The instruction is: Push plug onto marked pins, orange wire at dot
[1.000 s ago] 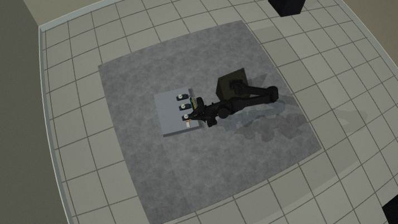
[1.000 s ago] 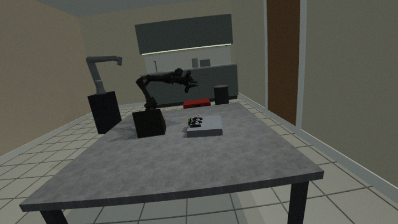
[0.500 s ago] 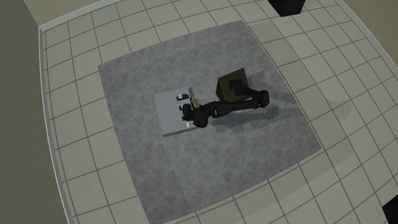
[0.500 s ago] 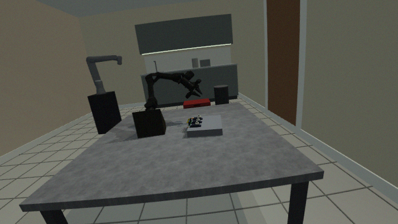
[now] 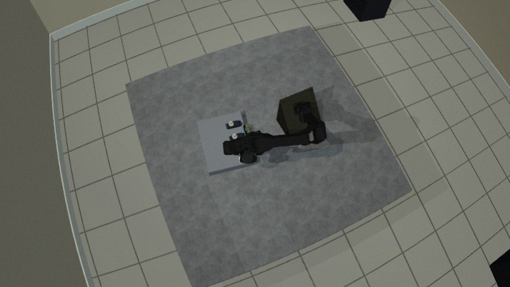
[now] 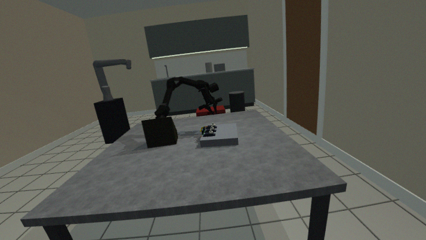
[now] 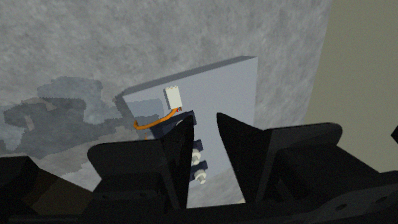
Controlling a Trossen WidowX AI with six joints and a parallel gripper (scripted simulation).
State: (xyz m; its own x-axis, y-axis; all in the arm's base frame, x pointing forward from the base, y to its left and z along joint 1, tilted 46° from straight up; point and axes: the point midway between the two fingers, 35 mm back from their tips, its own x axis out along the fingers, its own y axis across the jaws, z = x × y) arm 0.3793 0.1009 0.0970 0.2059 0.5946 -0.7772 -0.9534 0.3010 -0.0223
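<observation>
The white plug [image 7: 172, 97] lies on the light grey holder [image 5: 214, 153] [image 6: 228, 132] [image 7: 227, 90], near one edge. An orange wire [image 7: 153, 122] curves from it toward the nearest dark servo [image 7: 188, 118]. My gripper [image 7: 204, 118] is partly open, with nothing between its fingertips. It points down and hangs above the holder; in the wrist view the plug shows ahead and left of the fingertips. In the top view the arm covers the plug. The marked pins and the dot cannot be made out; the left finger hides part of the servo row.
Two more servos with white horns [image 5: 231, 123] [image 5: 234, 136] sit on the holder beside the nearest one. Coloured yellow, green and blue parts [image 5: 246, 129] [image 6: 203, 130] show at the holder's edge. The arm stands on a dark box [image 5: 298, 111] [image 6: 160, 132] on the grey table [image 5: 286, 214] [image 6: 179, 179].
</observation>
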